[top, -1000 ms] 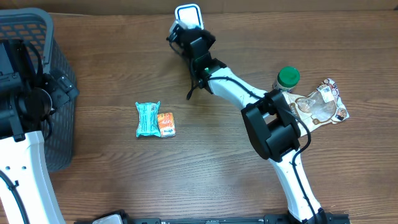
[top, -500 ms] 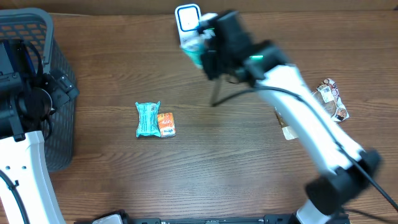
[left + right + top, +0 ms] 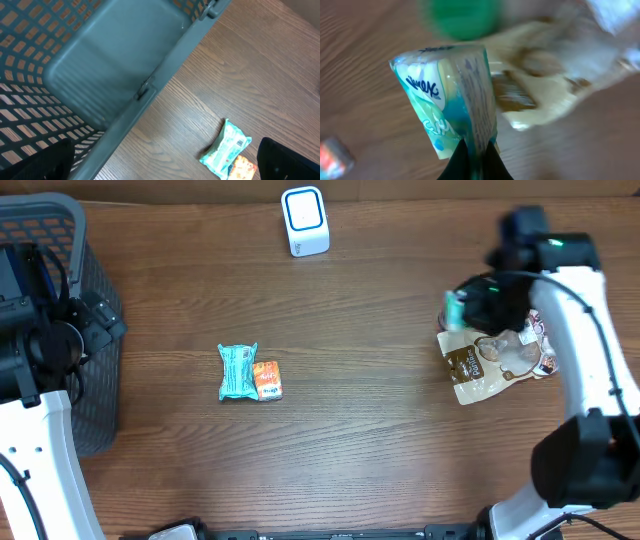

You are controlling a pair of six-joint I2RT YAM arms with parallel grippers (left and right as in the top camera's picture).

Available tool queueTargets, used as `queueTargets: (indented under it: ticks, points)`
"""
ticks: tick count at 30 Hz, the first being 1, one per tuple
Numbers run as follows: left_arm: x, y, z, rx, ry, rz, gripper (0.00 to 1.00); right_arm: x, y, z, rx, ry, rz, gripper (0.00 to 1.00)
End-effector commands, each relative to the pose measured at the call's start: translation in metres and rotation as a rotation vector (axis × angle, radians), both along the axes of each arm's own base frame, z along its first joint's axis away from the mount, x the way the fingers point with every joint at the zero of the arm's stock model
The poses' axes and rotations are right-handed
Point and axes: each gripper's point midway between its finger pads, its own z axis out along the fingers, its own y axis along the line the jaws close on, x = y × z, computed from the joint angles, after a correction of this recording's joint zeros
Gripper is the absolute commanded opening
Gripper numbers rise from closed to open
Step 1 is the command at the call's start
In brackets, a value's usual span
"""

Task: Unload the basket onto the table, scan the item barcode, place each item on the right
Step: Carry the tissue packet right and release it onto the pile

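Clamping tissue pack [image 3: 445, 100], right pincer [image 3: 475, 162] over pouch [image 3: 468, 378] edge

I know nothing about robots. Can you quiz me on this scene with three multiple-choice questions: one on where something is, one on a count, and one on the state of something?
1. Where is the scanner?
A. Near the far edge of the table
B. Inside the basket
C. In a gripper

2. How many small packets lie side by side near the middle of the table?
A. One
B. Two
C. Four

3. What is the right gripper doing?
A. Open and empty
B. Shut on the tissue pack
C. Shut on a spoon

Answers:
1. A. The overhead view shows it standing alone at the top of the table.
2. B. A teal packet and an orange packet lie next to each other.
3. B. The right wrist view shows the fingers pinching the bottom edge of the pack.
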Motion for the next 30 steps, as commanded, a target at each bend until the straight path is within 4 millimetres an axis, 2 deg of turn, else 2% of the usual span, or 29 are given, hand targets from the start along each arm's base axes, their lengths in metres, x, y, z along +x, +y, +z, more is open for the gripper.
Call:
queueTargets:
  ticks: [1, 6, 8, 10, 13, 18, 21, 23, 26, 30]
  points:
    - [0.000, 0.004, 0.005, 0.014, -0.011, 0.014, 1.00, -0.012, -0.030, -0.023, 0.040, 0.057, -0.235, 0.04]
    - [0.000, 0.004, 0.005, 0.014, -0.010, 0.014, 0.99, -0.015, -0.042, -0.050, 0.117, 0.049, -0.295, 0.05]
    - [0.000, 0.004, 0.005, 0.014, -0.011, 0.014, 1.00, -0.014, -0.043, -0.054, 0.117, 0.041, -0.294, 0.20]
    - [0.000, 0.004, 0.005, 0.014, -0.010, 0.014, 1.00, -0.012, -0.043, -0.053, 0.117, 0.031, -0.293, 0.30]
    - [0.000, 0.004, 0.005, 0.014, -0.011, 0.014, 1.00, -0.008, -0.040, -0.050, 0.130, 0.018, -0.269, 0.38]
    - [0.000, 0.004, 0.005, 0.014, -0.011, 0.014, 1.00, -0.002, -0.030, -0.039, 0.187, -0.023, -0.163, 0.57]
    - [0.000, 0.004, 0.005, 0.014, -0.011, 0.014, 1.00, 0.001, -0.015, -0.027, 0.262, -0.054, -0.076, 0.63]
    - [0.000, 0.004, 0.005, 0.014, -0.011, 0.014, 0.99, 0.004, 0.001, -0.017, 0.324, -0.081, 0.005, 0.64]
    - [0.000, 0.004, 0.005, 0.013, -0.010, 0.014, 0.99, 0.006, 0.036, -0.007, 0.411, -0.117, 0.132, 0.63]
    - [0.000, 0.004, 0.005, 0.013, -0.010, 0.014, 1.00, 0.008, 0.085, -0.004, 0.445, -0.135, 0.265, 0.59]
